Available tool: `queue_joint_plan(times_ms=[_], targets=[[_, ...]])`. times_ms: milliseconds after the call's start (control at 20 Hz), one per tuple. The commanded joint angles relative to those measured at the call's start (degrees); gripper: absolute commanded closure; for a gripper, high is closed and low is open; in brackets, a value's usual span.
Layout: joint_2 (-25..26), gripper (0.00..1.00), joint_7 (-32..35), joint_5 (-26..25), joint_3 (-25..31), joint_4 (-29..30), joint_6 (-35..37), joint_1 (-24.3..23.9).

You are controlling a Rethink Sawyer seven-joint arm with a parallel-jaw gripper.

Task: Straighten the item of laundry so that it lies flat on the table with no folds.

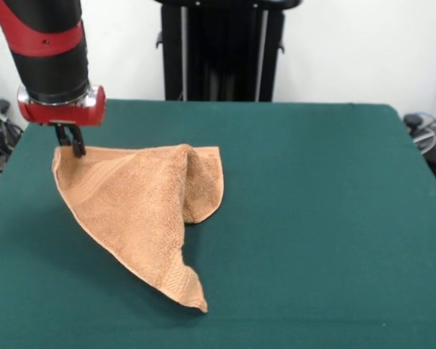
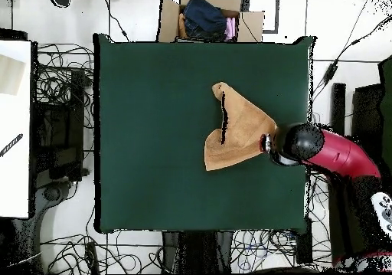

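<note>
The towel [image 1: 142, 211] is bunched toward the front view's left half of the worktop [image 1: 327, 218]; one corner is lifted clear of the cloth, the rest drapes down in a slanting sheet to a low corner near the front edge, and a tall fold stands up in the middle with a flap hanging behind it; in the overhead view the towel [image 2: 241, 130] shows as a rough triangle, doubled over, far from flat. The gripper [image 1: 76, 147] is pinched tight on that raised corner, its dark tips closed over the hem; the red and black arm [image 1: 51, 51] comes straight down to it.

Risks, as I judge them: only a thin bite of terry is held, so a quick pull could slip the corner free and drop the towel back in a heap; dragging sideways may slide the whole towel instead of opening the fold, since nothing pins the far corner; the gripper also sits close to the worktop's side edge, so further outward travel could hang cloth over it.

Beyond the worktop, the overhead view shows a cardboard box [image 2: 172, 19] holding dark and pink fabric.
</note>
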Motion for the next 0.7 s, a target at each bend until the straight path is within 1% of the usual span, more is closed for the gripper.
queue_joint_plan(times_ms=[50, 350, 700], targets=[[-2.4, 1.0, 3.6, -3.5, -0.8, 6.0, -3.4, 1.6], [-4.4, 1.0, 4.9, -3.4, -2.5, 6.3, -0.5, 3.0], [-5.7, 1.0, 4.6, -2.8, -3.7, 6.3, 1.7, 3.9]])
